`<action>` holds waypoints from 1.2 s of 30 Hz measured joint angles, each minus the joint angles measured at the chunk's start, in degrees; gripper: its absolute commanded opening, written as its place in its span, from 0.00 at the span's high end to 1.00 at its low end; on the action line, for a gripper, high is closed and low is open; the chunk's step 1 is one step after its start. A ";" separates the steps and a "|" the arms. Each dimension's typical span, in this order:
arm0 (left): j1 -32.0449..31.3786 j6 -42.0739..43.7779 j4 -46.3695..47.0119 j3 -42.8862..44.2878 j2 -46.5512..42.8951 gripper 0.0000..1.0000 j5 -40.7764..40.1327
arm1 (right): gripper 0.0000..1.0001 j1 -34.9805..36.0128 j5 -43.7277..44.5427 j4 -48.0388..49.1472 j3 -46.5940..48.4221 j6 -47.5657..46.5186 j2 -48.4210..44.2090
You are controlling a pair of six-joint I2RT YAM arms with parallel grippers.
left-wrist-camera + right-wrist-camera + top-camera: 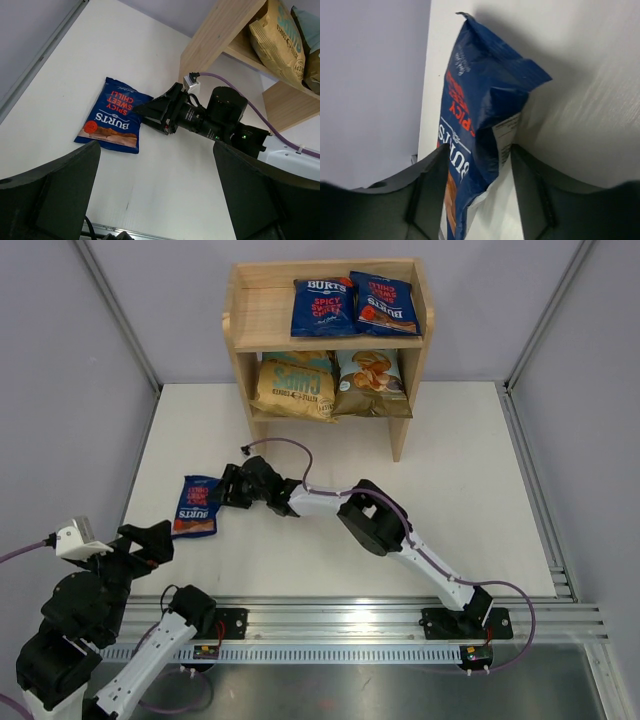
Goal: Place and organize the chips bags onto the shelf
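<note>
The wooden shelf (262, 308) stands at the back. Two dark-blue Burts bags (322, 306) (387, 302) lie on its top tier. The tan-and-teal bag (293, 385) and the cassava bag (370, 382) stand on the lower tier. A third Burts bag (197, 506) lies on the table at the left; it also shows in the left wrist view (114, 116). My right gripper (224, 490) is open, its jaws straddling this bag's right edge (475, 125), which is lifted and crumpled. My left gripper (150, 538) is open and empty, near the table's front left (156, 150).
The right arm (380, 520) stretches across the table's middle with its purple cable (285, 443). A metal rail (400, 625) runs along the front edge. Grey walls enclose the white table (470, 490) on the left, right and back.
</note>
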 measured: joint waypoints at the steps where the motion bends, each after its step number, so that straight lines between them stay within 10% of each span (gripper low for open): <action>1: 0.00 0.00 -0.35 0.00 0.00 0.01 0.02 | 0.51 0.02 0.07 -0.94 1.27 -0.15 0.68; 10: 0.00 0.00 -1.92 0.07 -0.02 0.01 1.75 | 0.99 0.07 0.15 -8.22 6.91 -2.69 3.08; 17: 0.00 0.00 -1.92 -0.02 -0.02 0.01 3.82 | 1.00 0.17 2.23 -0.55 -6.56 -3.19 -3.02; 25: 0.02 -1.66 2.01 -6.05 0.07 0.01 11.47 | 1.00 0.55 11.98 10.88 -42.34 -3.26 -29.03; 36: 0.02 -11.10 12.94 -16.85 3.63 0.01 20.72 | 1.00 0.61 25.64 17.66 -67.52 -6.29 -59.69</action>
